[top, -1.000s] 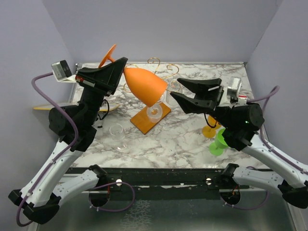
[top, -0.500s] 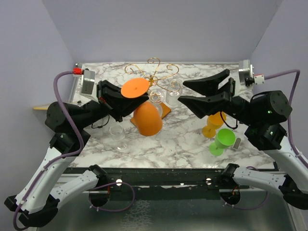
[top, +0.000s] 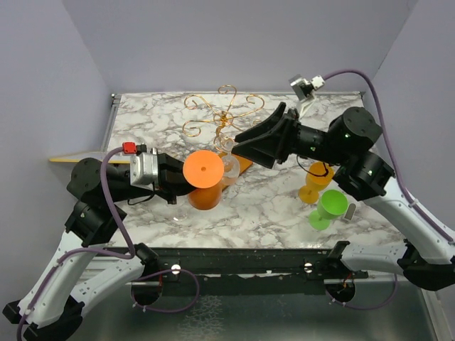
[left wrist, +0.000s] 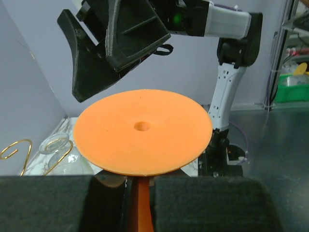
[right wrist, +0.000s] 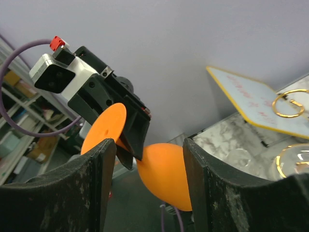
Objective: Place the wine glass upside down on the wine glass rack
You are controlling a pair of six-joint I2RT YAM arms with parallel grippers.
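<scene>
- My left fingers [left wrist: 63,203] are pinched on the stem [left wrist: 140,200] of the orange wine glass [top: 204,181], just under its foot [left wrist: 142,130]. The glass hangs upside down, with the foot on top and the bowl [top: 205,199] below.
- The glass is above the middle of the desk [top: 270,206], on the near side of the wine glass rack [top: 224,117]. The rack stands toward the middle of the far edge.
- My right fingers [right wrist: 72,193] are spread wide and hold nothing. They hover beside the rack, facing the glass.
- The glass is opaque and matte and looks like plastic. I expect it to be light and stiff, and less likely to shatter than the clear glass [top: 229,165] hanging from the rack's arm.
- The stem is thin and smooth, and the heavier bowl hangs below my pinch. I think the glass could swing or twist if I move quickly.
- The stem seems the right place to hold it. The bowl is too wide and too rounded for a sure grip.
- The foot probably has to rest on a gold scroll arm with the stem passing through. That needs a stretch of bare stem under the foot, so my grip so close beneath the foot may get in the way.
- The wire arms look springy, so I would go in gently.
</scene>
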